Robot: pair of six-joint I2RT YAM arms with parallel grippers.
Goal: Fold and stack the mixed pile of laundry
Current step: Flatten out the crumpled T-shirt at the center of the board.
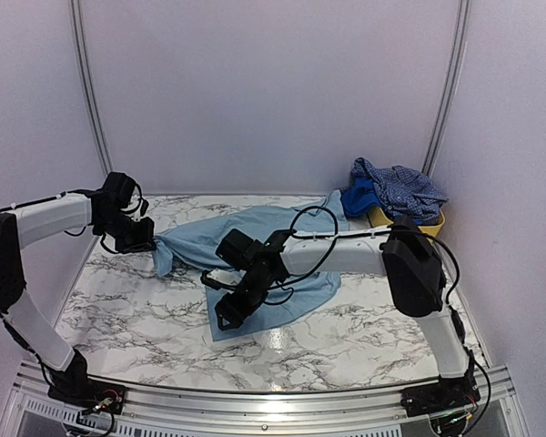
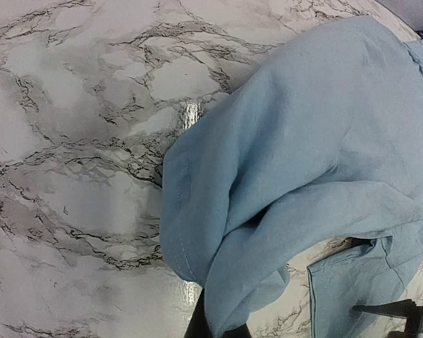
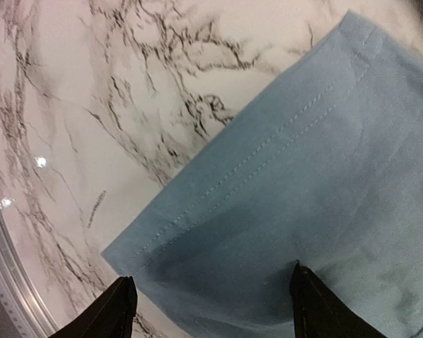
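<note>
A pale sky-blue T-shirt lies spread across the middle of the marble table. Its left end is pulled into a bunch, and my left gripper is shut on that bunch; in the left wrist view only the dark fingertips show under the cloth. My right gripper stands open just over the shirt's near hemmed corner, one finger on either side and the cloth's edge between them, not yet gripped. In the top view the right gripper is at the shirt's near-left corner. The navy-and-white check shirt and a royal-blue piece are heaped at the back right.
A small yellow basket stands at the back right corner under the heaped garments, close to the right wall. The right arm's cable loops above the shirt. The table's metal front rail runs along the near edge.
</note>
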